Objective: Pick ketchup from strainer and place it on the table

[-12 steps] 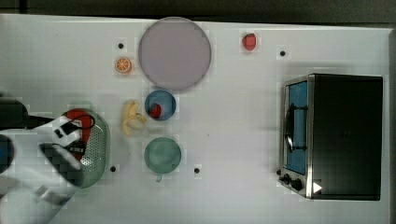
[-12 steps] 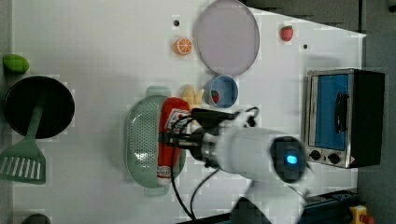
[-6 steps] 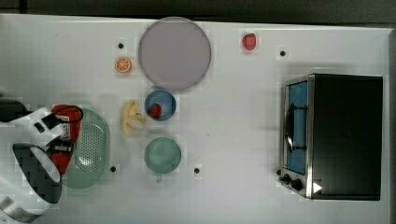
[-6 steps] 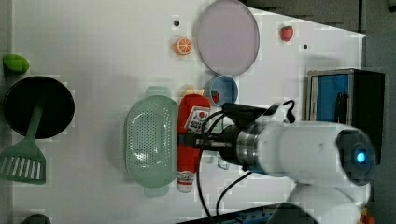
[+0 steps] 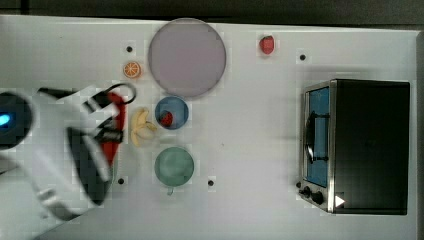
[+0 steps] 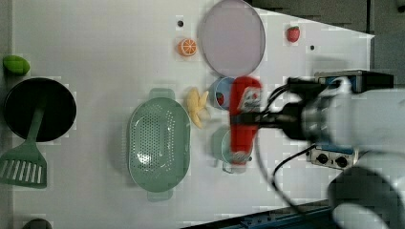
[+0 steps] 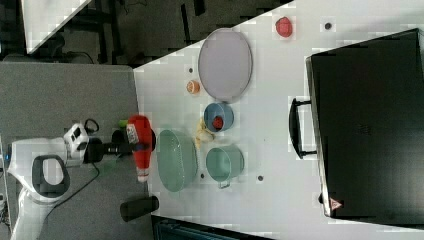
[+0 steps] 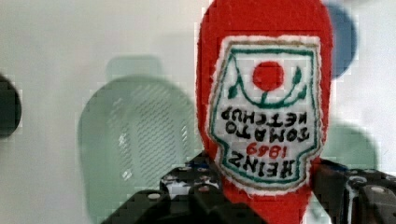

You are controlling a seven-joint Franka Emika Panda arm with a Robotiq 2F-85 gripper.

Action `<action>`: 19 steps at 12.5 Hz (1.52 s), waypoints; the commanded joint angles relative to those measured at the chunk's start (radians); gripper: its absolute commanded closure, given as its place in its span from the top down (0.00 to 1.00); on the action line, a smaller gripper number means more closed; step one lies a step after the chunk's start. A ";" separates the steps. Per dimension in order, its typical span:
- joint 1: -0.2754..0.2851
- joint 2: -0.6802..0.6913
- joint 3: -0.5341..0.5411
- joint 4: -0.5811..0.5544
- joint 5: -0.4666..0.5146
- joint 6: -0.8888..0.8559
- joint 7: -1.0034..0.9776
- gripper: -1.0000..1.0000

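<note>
My gripper (image 6: 255, 120) is shut on the ketchup (image 6: 243, 119), a red bottle with a white label, and holds it in the air above the table (image 6: 95, 57). Its cap points toward the left view's bottom. In the left view the bottle overlaps the two cups; in the right view the ketchup (image 7: 141, 145) appears just left of the strainer (image 7: 176, 160). The pale green strainer (image 6: 160, 143) lies empty. In the wrist view the ketchup (image 8: 266, 107) sits between the dark fingers (image 8: 205, 189), with the strainer (image 8: 135, 140) below. In the top view the arm covers the strainer, with the ketchup (image 5: 112, 140) beside it.
A grey-lilac plate (image 5: 186, 57), a blue bowl with a strawberry (image 5: 171, 113), a teal cup (image 5: 174, 166), a banana (image 5: 141, 127) and an orange slice (image 5: 132, 69) crowd the middle. A toaster oven (image 5: 360, 145) stands at the top view's right. A black pan (image 6: 38, 109) and a green spatula (image 6: 21, 164) lie at the left view's left.
The gripper has lifted the ketchup out of the strainer and carried it toward the left view's right, over the cups. The strainer is now empty.
</note>
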 commanded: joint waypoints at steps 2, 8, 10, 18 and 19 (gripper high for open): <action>-0.106 -0.064 -0.140 0.025 0.000 -0.019 -0.326 0.56; -0.134 -0.061 -0.358 -0.015 0.000 -0.017 -0.472 0.56; -0.135 -0.061 -0.390 -0.077 0.000 -0.006 -0.472 0.56; -0.136 0.076 -0.405 -0.278 0.000 0.258 -0.472 0.56; -0.136 0.111 -0.405 -0.280 0.000 0.293 -0.472 0.60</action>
